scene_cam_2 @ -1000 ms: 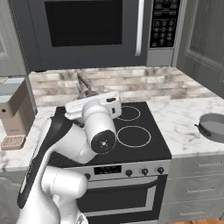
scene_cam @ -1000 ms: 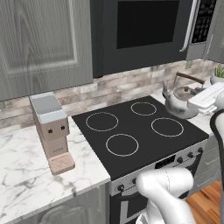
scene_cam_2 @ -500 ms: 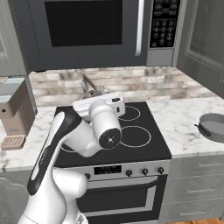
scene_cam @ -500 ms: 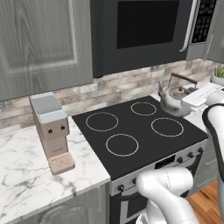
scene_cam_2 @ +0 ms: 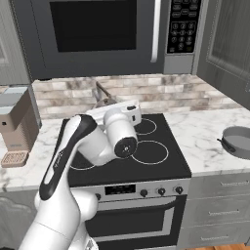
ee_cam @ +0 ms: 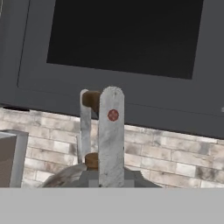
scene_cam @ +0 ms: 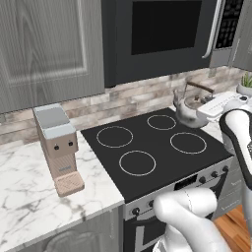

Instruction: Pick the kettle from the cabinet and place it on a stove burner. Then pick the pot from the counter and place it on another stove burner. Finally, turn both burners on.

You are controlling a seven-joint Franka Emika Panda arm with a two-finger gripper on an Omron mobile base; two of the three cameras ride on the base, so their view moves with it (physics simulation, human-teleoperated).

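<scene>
The small silver-grey kettle (scene_cam: 187,109) hangs in the air over the front middle of the black cooktop (scene_cam: 152,147), well short of the brick wall. My gripper (scene_cam: 206,94) is shut on the top of its arched brown handle (ee_cam: 91,99), which sits between the two fingers (ee_cam: 111,131) in the hand view. The kettle (ee_cam: 65,177) hangs below them, its lid knob showing. In the left base view the smallest stove burner ring (scene_cam: 161,122) shows just left of the kettle and below it. In the right base view my arm hides most of the kettle (scene_cam_2: 100,100). The wide grey pot (scene_cam_2: 238,141) rests on the marble counter (scene_cam_2: 205,141), right of the stove.
A tan coffee machine (scene_cam: 58,145) stands on the counter left of the cooktop. The microwave (scene_cam: 162,34) hangs above the stove, with grey wall cabinets beside it (scene_cam: 44,44) (scene_cam_2: 227,41). Stove knobs (scene_cam_2: 161,191) line the front panel. A small plant (scene_cam: 244,83) is at the far right.
My gripper has carried the kettle a little forward over the cooktop, toward the wall. Nothing else has moved.
</scene>
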